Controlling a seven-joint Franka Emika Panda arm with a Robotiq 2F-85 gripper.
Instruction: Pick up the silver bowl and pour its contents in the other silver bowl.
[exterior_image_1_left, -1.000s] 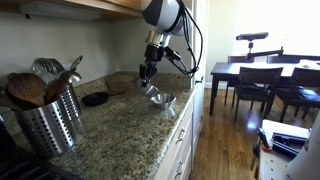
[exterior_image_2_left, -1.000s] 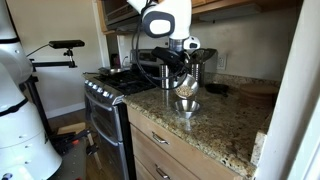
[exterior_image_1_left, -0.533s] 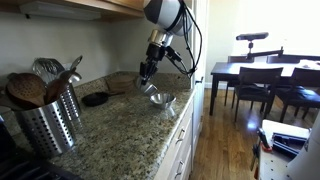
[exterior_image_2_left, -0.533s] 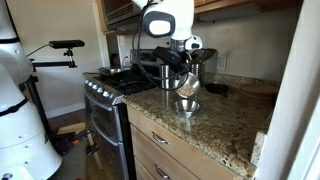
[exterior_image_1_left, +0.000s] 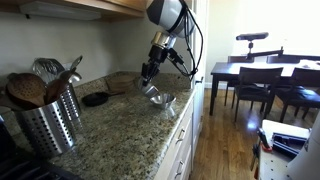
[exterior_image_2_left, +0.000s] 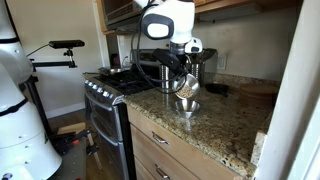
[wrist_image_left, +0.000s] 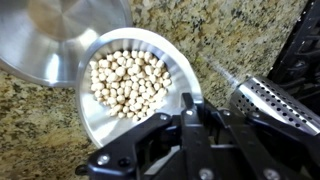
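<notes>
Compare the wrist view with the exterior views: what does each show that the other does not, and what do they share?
Only the wrist view shows the bowls close up: pale round pellets fill the held bowl; the second bowl is empty. Only the exterior views show the dining table and wooden spoons. Both show the tool holding that bowl over the stone counter.
</notes>
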